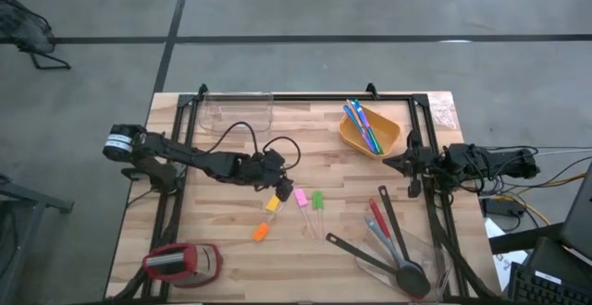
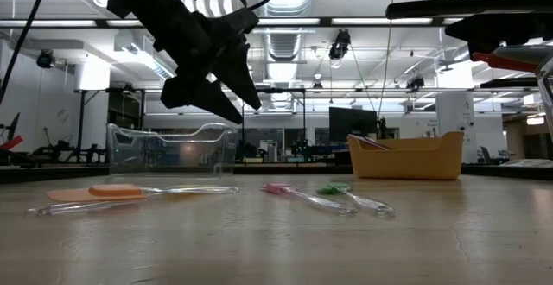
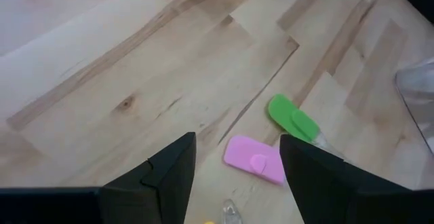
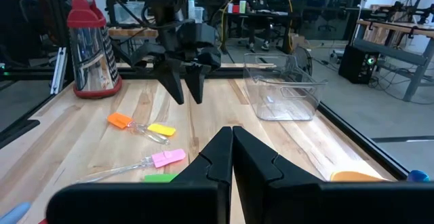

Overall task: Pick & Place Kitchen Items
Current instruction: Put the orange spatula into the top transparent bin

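Small pink (image 1: 301, 197), green (image 1: 318, 199), yellow (image 1: 272, 203) and orange (image 1: 260, 233) pieces with clear handles lie flat on the wooden table near its middle. My left gripper (image 1: 285, 191) hovers open above the table, just left of the pink piece (image 3: 254, 158); the green piece (image 3: 293, 119) lies beyond it. Thin blue and green sticks (image 1: 363, 125) lie in the orange tub (image 1: 387, 139). Two black spoons (image 1: 393, 250) and a red-headed spatula (image 1: 376, 214) lie at the near right. My right gripper (image 1: 388, 164) is shut and empty by the right edge.
A clear tub (image 1: 236, 111) stands at the far left of the table. A squat red-and-black object (image 1: 180, 262) sits at the near left corner. Bare wood lies between the small pieces and the orange tub. A black frame (image 1: 305, 97) runs along the far edge.
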### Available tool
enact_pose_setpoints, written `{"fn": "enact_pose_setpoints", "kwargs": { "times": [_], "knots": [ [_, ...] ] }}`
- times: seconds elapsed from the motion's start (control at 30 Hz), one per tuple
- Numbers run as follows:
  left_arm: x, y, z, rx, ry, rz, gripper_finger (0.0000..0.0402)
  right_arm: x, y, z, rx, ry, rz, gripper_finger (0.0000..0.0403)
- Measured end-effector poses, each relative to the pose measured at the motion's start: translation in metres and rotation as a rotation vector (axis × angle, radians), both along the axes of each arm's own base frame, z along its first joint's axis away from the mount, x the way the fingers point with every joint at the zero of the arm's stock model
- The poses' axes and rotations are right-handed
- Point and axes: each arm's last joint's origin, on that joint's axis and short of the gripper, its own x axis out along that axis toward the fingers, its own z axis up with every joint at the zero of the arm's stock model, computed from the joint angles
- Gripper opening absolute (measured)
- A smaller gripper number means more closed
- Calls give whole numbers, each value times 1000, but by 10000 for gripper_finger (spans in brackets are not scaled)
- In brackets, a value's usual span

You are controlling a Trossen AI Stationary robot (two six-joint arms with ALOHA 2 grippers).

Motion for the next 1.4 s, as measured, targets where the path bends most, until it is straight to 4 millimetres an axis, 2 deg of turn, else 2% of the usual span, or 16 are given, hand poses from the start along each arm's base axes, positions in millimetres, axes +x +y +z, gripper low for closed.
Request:
{"fn": "enact_pose_setpoints", "kwargs": {
  "times": [0.7,1.0,1.4],
  "knots": [
    [1,1,2,12,-10,16,220,0,0,0,0,0,0,9],
    [6,0,7,-8,-87,7,220,0,0,0,0,0,0,9],
    [15,-12,22,66,-184,-139,220,0,0,0,0,1,0,9]
  ]
}}
